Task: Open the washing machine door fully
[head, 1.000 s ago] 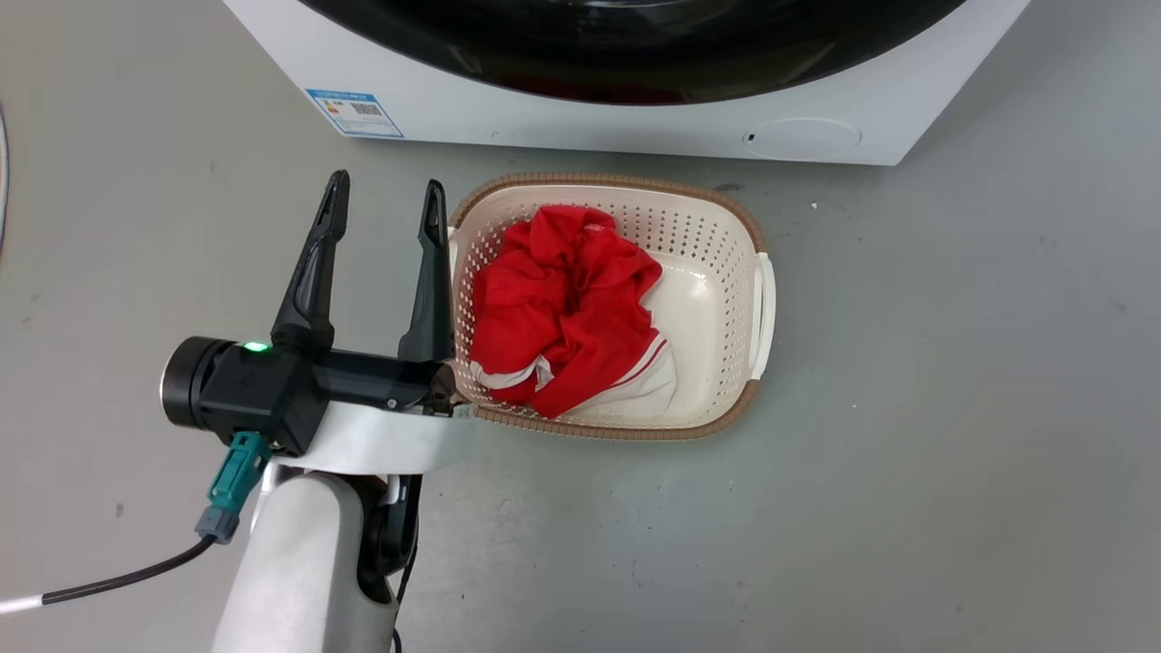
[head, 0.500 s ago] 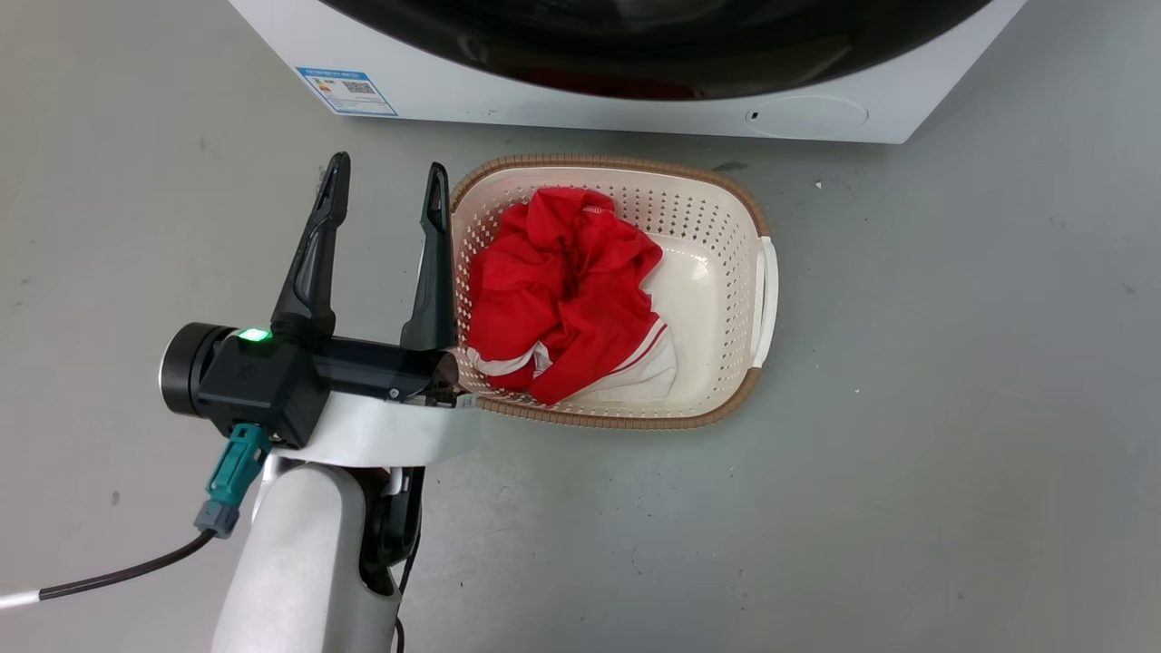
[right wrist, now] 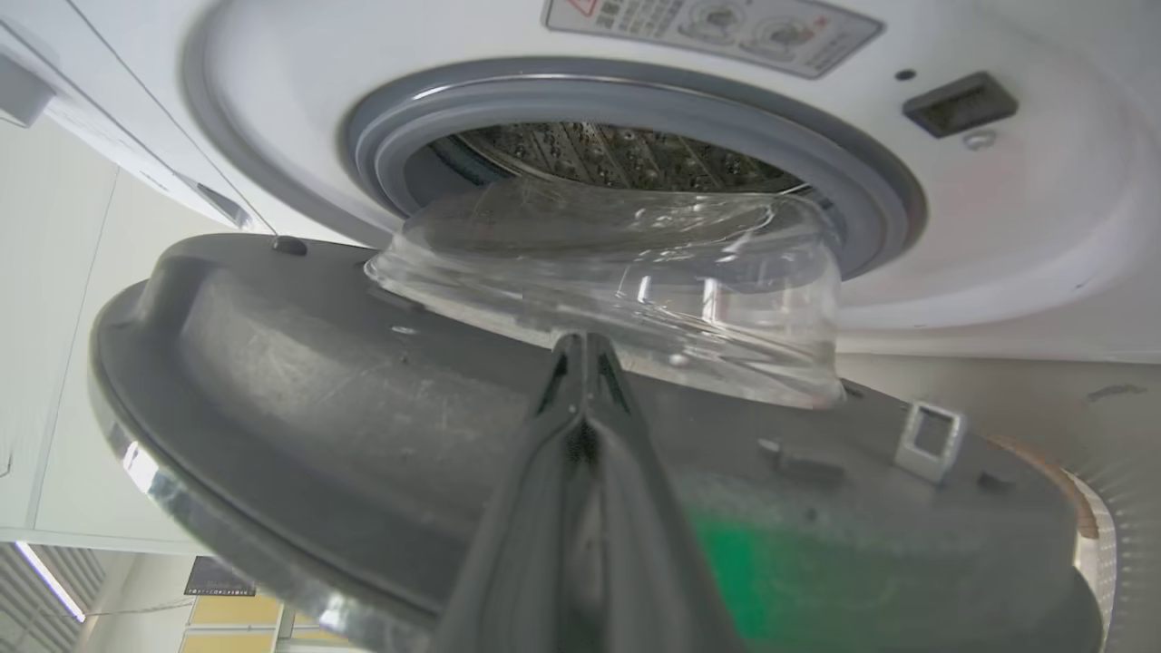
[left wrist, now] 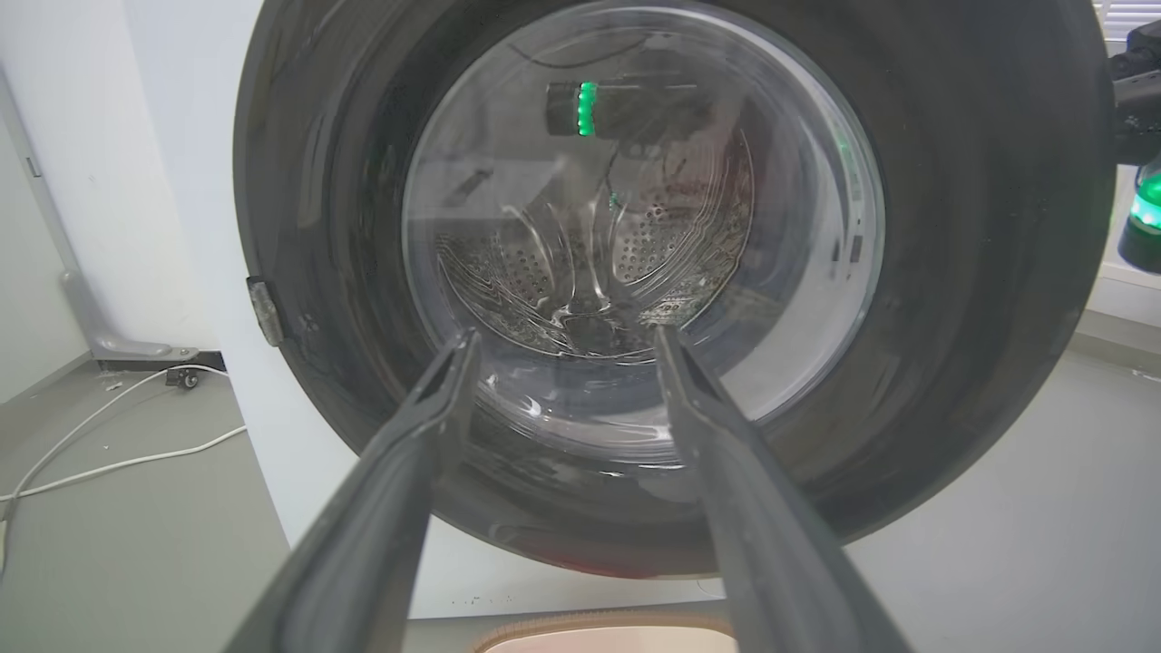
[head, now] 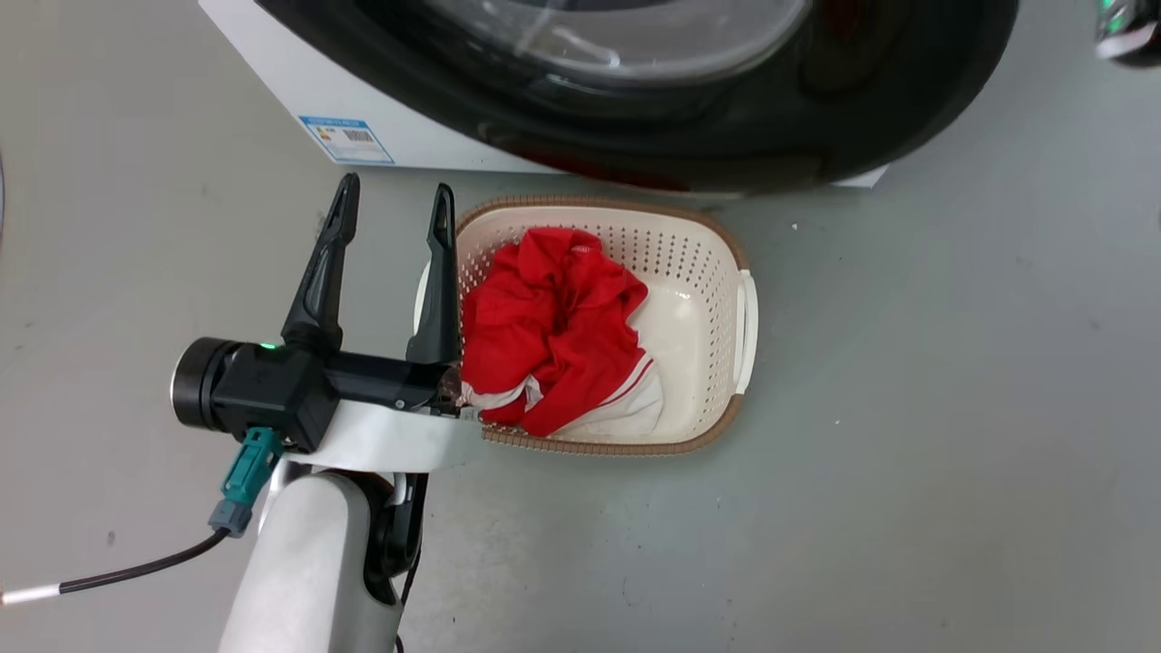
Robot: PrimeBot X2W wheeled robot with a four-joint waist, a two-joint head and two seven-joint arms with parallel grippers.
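The washing machine door [head: 726,127], a glossy black disc with a clear glass bowl [head: 617,36], stands partly swung out from the white washing machine [head: 290,82]. In the right wrist view my right gripper [right wrist: 580,340] is shut, its fingers pressed together and lying on the door's grey inner face [right wrist: 317,381] at the foot of the bowl. Beyond it are the grey-blue gasket [right wrist: 871,195] and the steel drum [right wrist: 617,154]. My left gripper [head: 395,190] hangs open and empty left of the basket, pointing at the door's outer face [left wrist: 952,272].
A cream perforated basket [head: 726,245] holding a red garment [head: 553,326] sits on the grey floor just under the door's lower edge. A white cable [left wrist: 109,453] lies on the floor left of the machine. A dark part of my right arm [head: 1129,32] shows beside the door's free edge.
The door has swung out from the machine's front and now juts past its right corner. The head view has shifted too. My left gripper stays open beside the basket.
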